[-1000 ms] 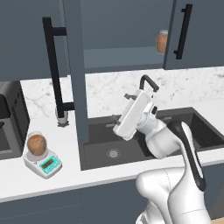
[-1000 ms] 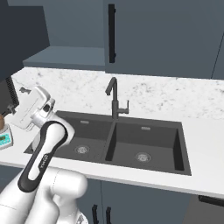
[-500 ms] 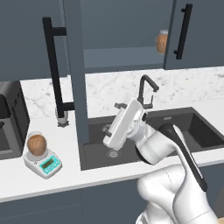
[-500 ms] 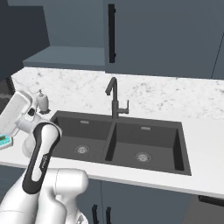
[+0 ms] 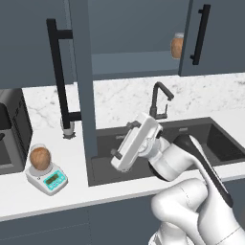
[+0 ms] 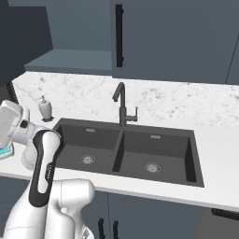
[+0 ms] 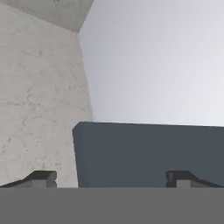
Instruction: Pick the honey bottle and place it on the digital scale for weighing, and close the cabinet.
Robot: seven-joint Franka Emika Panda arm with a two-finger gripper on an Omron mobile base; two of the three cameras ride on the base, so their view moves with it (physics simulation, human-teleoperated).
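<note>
- The scale (image 5: 47,178) sits near the counter's (image 5: 48,201) front edge, at its left end, and the honey jar (image 5: 40,158) stands upright on its plate. I judge the weighing half done.
- The look-alike jar (image 5: 177,46) stands on the cabinet shelf (image 5: 129,64), at its right end, partly behind the right door.
- The cabinet's left door (image 5: 81,86) swings out over the counter, edge-on to me, its bar handle (image 5: 60,81) running vertically on its left face.
- My gripper (image 7: 111,178) is empty with fingers spread wide, tips well apart in the hand view, pointing at a dark-blue panel against pale wall.
- My hand (image 5: 134,142) hovers over the sink's (image 5: 191,131) left basin, just right of the open door's lower edge.
- So the door lies to my left and above; its long axis is vertical. Closing likely means pushing its left face rightward and back.
</note>
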